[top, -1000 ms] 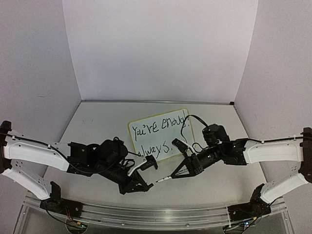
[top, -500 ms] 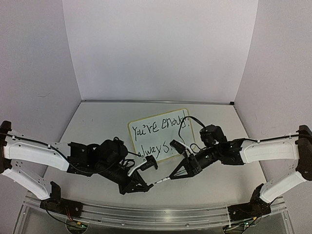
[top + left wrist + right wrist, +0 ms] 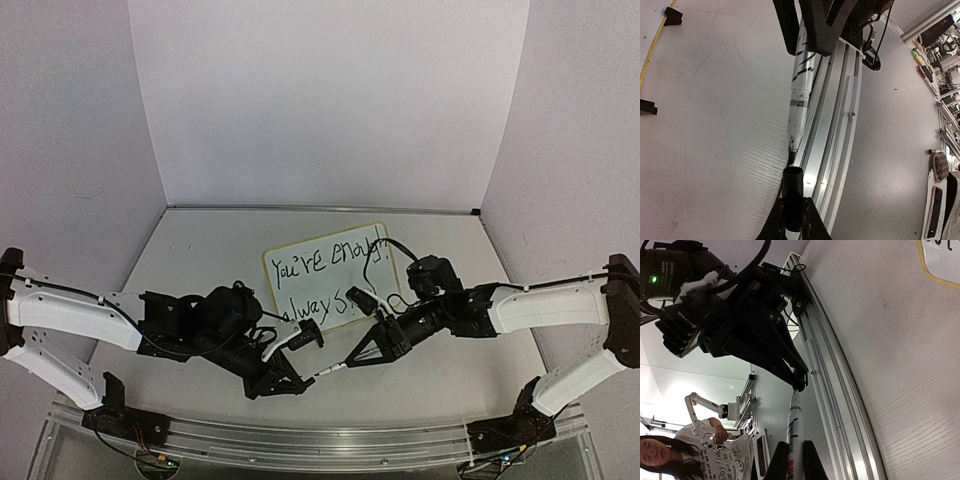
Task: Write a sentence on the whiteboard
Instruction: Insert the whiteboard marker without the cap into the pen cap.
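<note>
1. Top external view is showing the small white rectangular whiteboard (image 3: 310, 291) with its pale-yellow rim lying flat mid-table, beyond both arms. The black handwritten sentence (image 3: 325, 261) is already on it, so I'm judging writing done and capping as the step in hand.
2. I'm seeing the right gripper (image 3: 792, 466) clamped on the white, black-striped marker (image 3: 799, 95) and the left gripper (image 3: 793, 221) pinched on the black plastic cap (image 3: 793, 183). Tip and cap mouth are sitting just apart.
3. Risk: marker is leaning slightly off the cap's axis in the left wrist view. If I'm pushing in like that, the tip could be catching the cap's rim and inking it, or twisting the cap out of the pinch.
4. Risk: the fingers are only holding the cap's rear end, so a hard push could be driving it back through them.
5. Risk: we're working near the grey aluminium rail (image 3: 836, 100) at the table's near edge. A dropped cap could be rolling into its slot.
</note>
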Motion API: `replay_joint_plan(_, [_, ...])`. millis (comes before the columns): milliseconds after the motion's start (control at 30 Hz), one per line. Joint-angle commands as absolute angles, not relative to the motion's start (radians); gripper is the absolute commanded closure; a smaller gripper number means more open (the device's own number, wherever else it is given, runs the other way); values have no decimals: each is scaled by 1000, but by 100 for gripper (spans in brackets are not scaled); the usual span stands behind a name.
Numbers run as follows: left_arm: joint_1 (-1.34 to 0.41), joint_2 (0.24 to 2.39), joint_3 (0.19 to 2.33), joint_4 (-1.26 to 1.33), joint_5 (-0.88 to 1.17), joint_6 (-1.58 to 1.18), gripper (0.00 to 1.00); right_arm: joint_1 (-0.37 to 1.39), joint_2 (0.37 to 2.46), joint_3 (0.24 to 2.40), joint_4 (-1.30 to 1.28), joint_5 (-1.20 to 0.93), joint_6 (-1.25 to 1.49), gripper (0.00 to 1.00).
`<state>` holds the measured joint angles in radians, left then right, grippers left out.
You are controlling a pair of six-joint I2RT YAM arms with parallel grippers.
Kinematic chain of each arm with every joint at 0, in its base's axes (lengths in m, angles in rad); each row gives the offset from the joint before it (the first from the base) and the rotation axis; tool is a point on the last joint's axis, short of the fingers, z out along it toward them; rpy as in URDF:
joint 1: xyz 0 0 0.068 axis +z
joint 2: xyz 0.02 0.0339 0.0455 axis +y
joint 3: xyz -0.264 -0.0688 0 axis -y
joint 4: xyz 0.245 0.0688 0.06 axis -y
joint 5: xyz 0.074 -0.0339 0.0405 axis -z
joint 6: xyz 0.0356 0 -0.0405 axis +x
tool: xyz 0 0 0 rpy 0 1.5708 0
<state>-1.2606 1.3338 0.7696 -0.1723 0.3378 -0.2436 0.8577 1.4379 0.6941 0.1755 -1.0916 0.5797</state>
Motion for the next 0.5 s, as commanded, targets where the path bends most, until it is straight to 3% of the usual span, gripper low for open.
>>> replay_joint_plan(0, [-1260, 1323, 780, -126, 347, -250, 100, 863, 1452, 729, 209, -1117, 582, 100])
replay_joint_plan(467, [-1260, 1316, 777, -124, 345, -253, 100, 875, 1468, 730, 212, -1119, 583, 100])
